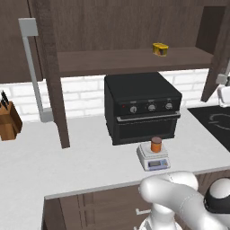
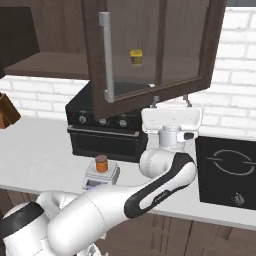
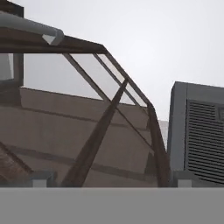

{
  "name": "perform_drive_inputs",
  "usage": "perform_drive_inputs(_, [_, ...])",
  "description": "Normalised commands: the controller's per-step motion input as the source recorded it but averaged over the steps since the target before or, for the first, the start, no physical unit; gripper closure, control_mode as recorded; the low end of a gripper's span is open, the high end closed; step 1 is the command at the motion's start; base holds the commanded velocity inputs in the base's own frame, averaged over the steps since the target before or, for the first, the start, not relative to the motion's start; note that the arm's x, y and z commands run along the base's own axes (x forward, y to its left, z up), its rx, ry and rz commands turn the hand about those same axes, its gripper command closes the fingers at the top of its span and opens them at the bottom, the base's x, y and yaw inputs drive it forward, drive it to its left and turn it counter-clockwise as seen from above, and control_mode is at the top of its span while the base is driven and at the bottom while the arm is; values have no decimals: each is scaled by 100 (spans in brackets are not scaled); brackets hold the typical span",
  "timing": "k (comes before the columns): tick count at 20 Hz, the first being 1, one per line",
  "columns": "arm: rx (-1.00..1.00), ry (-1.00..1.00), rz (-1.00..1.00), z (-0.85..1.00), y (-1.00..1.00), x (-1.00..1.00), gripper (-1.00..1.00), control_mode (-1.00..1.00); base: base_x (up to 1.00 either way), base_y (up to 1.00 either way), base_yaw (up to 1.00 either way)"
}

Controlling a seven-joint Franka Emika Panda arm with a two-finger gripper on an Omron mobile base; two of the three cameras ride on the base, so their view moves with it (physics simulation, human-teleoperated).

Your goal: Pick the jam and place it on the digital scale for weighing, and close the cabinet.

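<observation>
The jam is seen upright on the digital scale, in front of the black oven. The gripper is raised just under the open cabinet door, well above and apart from the jar. Finger spacing cannot be told.

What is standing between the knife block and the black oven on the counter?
In the left base view, the open cabinet door's edge hangs between the knife block and the black oven; the counter below is bare.
</observation>
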Motion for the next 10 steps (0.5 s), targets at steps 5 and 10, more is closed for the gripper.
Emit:
perform_drive_inputs(5, [-25,31,-38,43,97,45,-100,-100,0,0,0])
perform_drive_inputs(10, [-27,46,-28,14,92,95,-100,-100,0,0,0])
